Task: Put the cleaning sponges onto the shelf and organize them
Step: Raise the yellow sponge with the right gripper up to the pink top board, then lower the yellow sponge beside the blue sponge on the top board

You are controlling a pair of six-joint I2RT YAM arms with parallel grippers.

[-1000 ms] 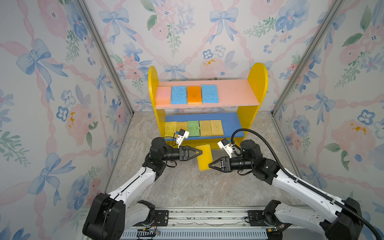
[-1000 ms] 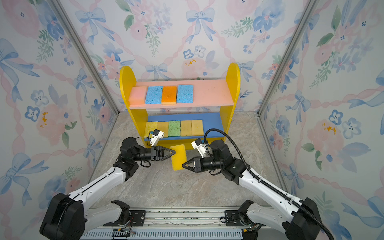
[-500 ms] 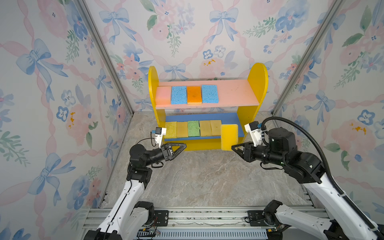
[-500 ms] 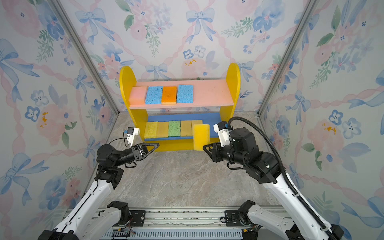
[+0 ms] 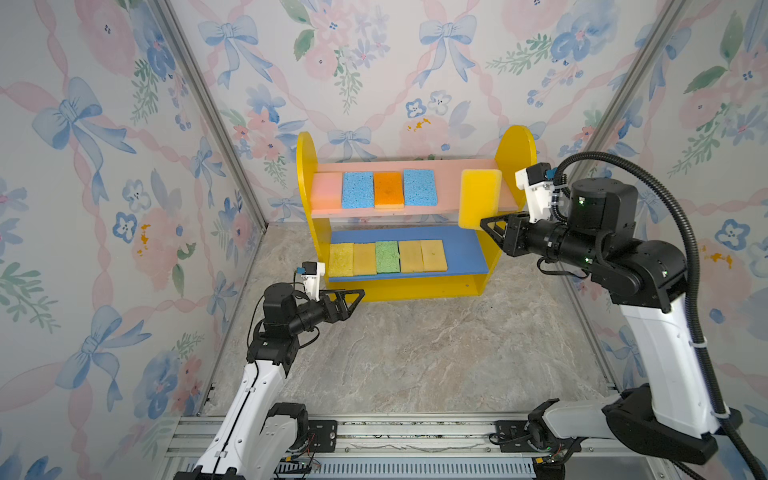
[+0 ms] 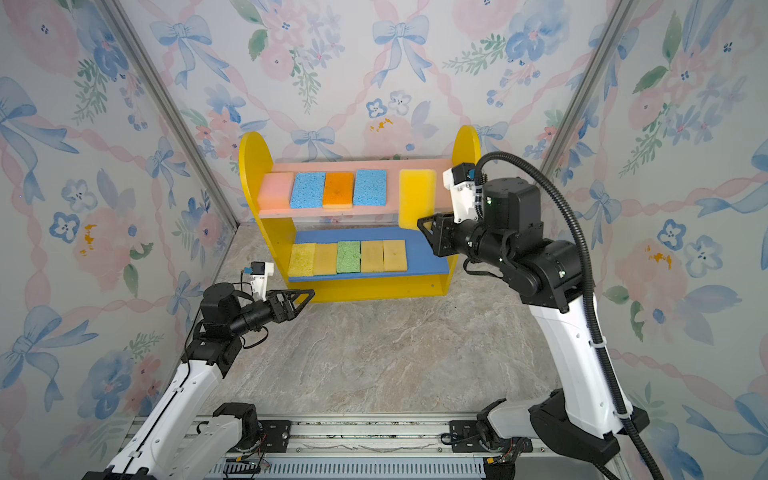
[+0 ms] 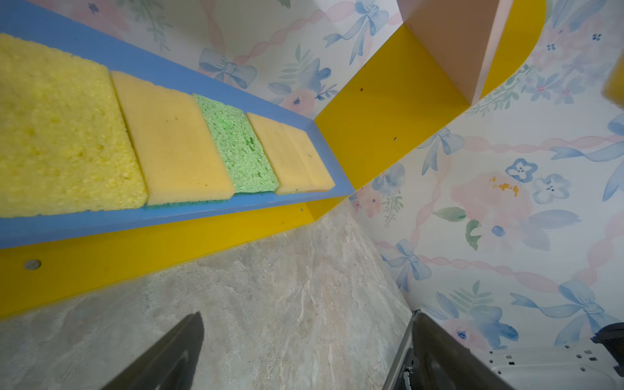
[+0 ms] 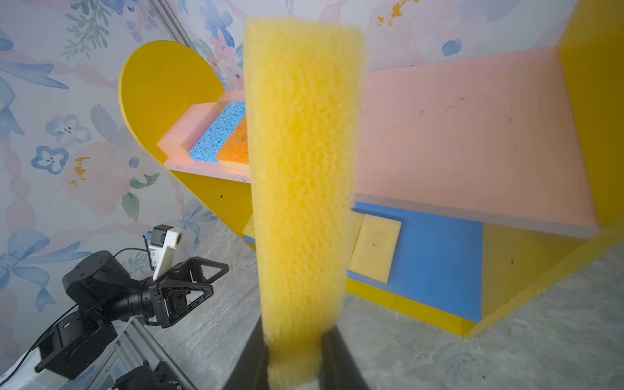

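Roughly: bow-and-flower papered walls, grey marbled desk, framing yellow-sided wooden shelf. Right claw pinching yellow foam sponge upright before shelf's bare pink right end, likely for laying flat. Left claw spread, near shelf's left foot. Nine foam sponges rowed flat on shelf.

This is looking like a robot lab booth. Floral panels are boxing in the shelf, a metal rail sitting in front.
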